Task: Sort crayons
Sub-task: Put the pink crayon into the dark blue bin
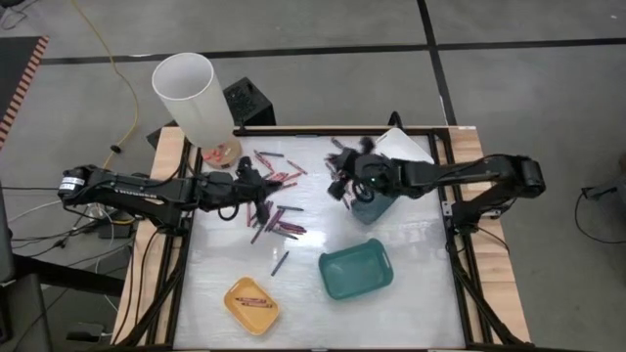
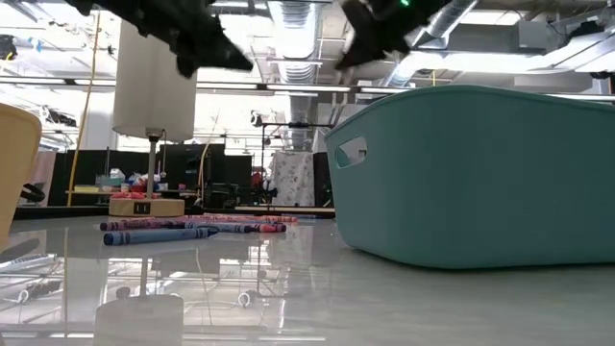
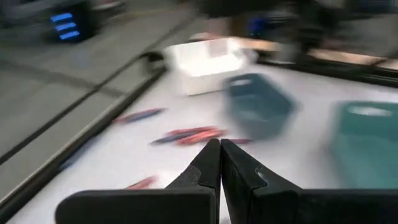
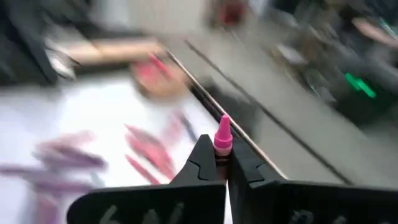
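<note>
Right gripper (image 4: 222, 163) pinches a pink crayon (image 4: 222, 138) above the tabletop's (image 1: 411, 303) far-right area, left gripper (image 3: 220, 163) pressed together, empty, over scattered crayons (image 1: 277, 217) far-left; light, stiff, slippery, best gripped mid-length.

White cylinder (image 1: 191, 95) at table's (image 1: 411, 313) far left corner.
</note>
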Robot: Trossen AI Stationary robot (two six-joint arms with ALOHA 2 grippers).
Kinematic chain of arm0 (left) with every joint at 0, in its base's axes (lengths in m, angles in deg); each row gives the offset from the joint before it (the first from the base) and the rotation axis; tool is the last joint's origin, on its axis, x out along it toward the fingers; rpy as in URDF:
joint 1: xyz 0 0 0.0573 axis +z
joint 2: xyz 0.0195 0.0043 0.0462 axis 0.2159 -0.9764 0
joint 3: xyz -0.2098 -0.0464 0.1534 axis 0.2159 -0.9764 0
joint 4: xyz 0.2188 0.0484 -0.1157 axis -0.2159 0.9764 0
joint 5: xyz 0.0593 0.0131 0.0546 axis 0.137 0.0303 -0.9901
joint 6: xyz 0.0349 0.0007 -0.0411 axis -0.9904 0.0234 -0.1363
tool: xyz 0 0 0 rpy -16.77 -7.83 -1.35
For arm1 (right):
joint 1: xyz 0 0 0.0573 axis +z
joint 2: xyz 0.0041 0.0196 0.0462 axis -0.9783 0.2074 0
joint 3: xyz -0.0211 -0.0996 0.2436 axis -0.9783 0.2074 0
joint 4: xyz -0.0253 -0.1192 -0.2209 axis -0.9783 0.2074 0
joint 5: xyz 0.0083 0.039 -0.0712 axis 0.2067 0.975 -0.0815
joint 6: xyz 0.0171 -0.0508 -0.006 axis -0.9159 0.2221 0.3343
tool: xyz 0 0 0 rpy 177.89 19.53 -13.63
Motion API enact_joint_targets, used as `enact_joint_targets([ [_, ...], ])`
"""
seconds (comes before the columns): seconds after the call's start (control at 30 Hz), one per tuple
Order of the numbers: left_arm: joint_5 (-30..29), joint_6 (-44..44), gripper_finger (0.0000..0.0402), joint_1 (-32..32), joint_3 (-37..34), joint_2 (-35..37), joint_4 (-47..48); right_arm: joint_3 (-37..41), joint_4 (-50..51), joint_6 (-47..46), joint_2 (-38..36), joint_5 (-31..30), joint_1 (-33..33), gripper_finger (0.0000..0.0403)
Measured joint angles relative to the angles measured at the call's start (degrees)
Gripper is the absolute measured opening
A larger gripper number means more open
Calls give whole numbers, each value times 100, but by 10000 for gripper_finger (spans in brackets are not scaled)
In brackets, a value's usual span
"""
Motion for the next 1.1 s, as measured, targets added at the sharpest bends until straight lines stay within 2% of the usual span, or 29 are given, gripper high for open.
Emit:
enact_joint_targets([
  [0.1,-700,224,0,0,0,1,121,2,1181,-849,-161,-172,6,7],
  [0.33,-748,191,1,-4,0,2,212,231,2427,-1990,-201,-34,98,8],
  [0.43,-687,186,13,-4,0,2,353,256,2823,-2318,-201,-20,169,8],
  [0.6,-348,186,70,-4,0,2,514,379,3373,-2524,-201,3,259,8],
  [0.73,-169,186,135,-4,0,2,548,662,3387,-2552,-197,337,244,11],
  [0.87,-160,297,193,-7,0,2,523,902,3265,-2554,-197,428,244,27],
  [0.97,-171,322,220,3,0,2,516,997,3222,-2550,-197,486,244,45],
  [1.1,-173,323,233,5,0,2,512,1056,3158,-2535,-195,629,211,67],
])
